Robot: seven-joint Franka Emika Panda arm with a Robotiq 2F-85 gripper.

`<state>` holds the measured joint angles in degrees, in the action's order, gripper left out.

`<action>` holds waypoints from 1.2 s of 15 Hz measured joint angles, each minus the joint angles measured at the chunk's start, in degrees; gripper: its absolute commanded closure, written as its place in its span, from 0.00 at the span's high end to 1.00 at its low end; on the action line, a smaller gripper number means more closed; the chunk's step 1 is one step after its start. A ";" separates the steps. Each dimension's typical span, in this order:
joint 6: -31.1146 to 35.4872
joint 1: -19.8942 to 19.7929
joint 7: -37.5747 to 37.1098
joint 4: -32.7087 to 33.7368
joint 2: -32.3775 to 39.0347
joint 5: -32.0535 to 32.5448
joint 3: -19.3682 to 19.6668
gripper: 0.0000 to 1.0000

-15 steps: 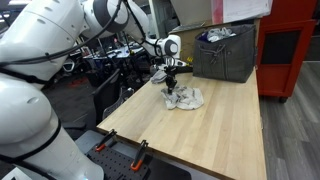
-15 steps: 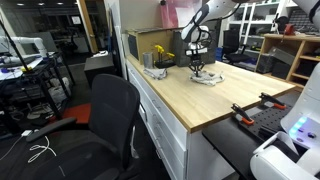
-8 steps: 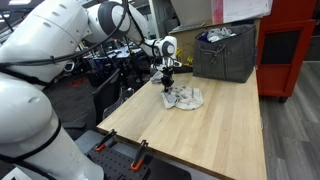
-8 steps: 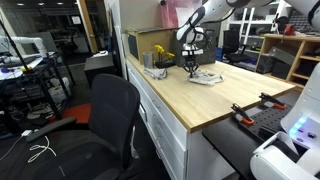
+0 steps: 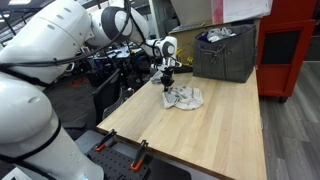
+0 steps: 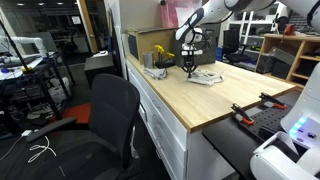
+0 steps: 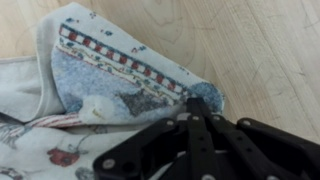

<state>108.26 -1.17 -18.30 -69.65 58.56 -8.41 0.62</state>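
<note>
Here, the crumpled pale cloth with a patterned border [image 7: 110, 80] lies near one edge of the light wooden tabletop [image 5: 225, 125]. The black gripper [image 7: 197, 105] has its jaws pressed together on the cloth's folded blue corner. In an exterior view, a dark grey fabric bin [image 5: 225, 55] stands close by at the far end.

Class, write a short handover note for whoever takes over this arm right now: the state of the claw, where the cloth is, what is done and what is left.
Claw: shut, low over the wooden table, tips at the folded corner of the patterned cloth. Whether any fabric is pinched cannot be told.
Cloth: rumpled on the table, near the grey bin.
Done: the claw is at the cloth's edge and one corner is turned over.
Left: the cloth is neither flat nor neatly folded.
</note>
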 measured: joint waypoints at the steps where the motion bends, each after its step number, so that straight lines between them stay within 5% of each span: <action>1: 1.20 0.63 0.00 -0.01 0.08 1.54 0.69 0.00; 7: 9.12 5.88 -0.07 -0.68 1.28 10.58 4.55 0.00; 14: 11.84 4.27 5.73 0.46 1.20 5.88 -0.90 0.00; 18: 14.37 4.47 5.39 0.68 0.18 6.90 0.73 0.00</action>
<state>122.63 3.30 -12.91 -68.97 58.74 -1.51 1.35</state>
